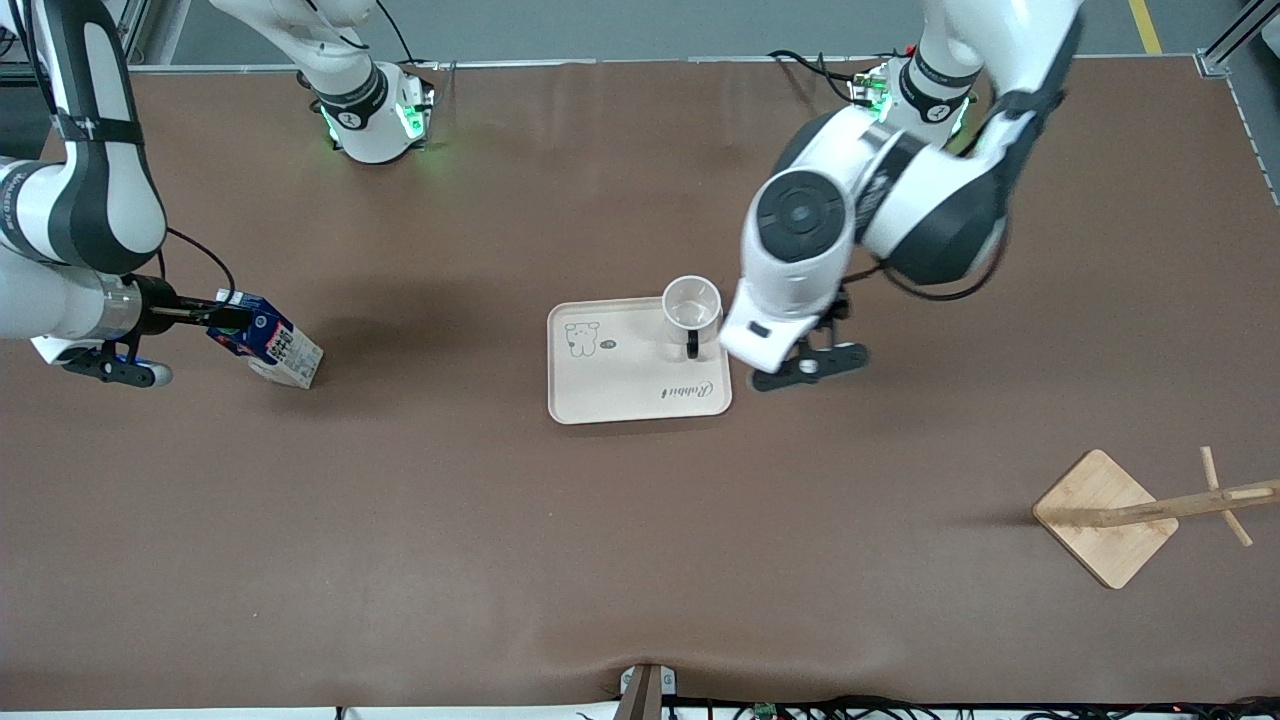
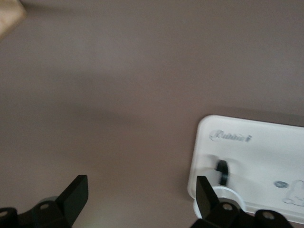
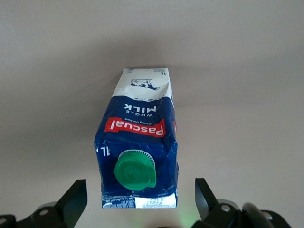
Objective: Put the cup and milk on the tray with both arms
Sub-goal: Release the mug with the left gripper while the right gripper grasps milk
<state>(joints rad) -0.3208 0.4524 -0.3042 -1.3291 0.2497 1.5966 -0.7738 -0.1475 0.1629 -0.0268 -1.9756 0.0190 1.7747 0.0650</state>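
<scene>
The cream tray (image 1: 640,385) lies mid-table. On its corner toward the left arm's end stands the white cup (image 1: 691,303), upright, its black handle turned to the front camera. The left wrist view catches the tray (image 2: 256,147) and the cup's rim (image 2: 232,195). My left gripper (image 2: 140,194) hangs open and empty over bare table beside that corner; its black fingers show below the white hand in the front view. Toward the right arm's end stands the dark-blue milk (image 1: 272,343) carton. My right gripper (image 1: 230,318) is open at its top, its fingers on either side of the green-capped milk (image 3: 137,137) with gaps.
A square wooden stand base (image 1: 1105,515) with a tilted peg arm sits near the front camera at the left arm's end; its pale corner (image 2: 8,18) shows in the left wrist view. Brown table surface surrounds the tray.
</scene>
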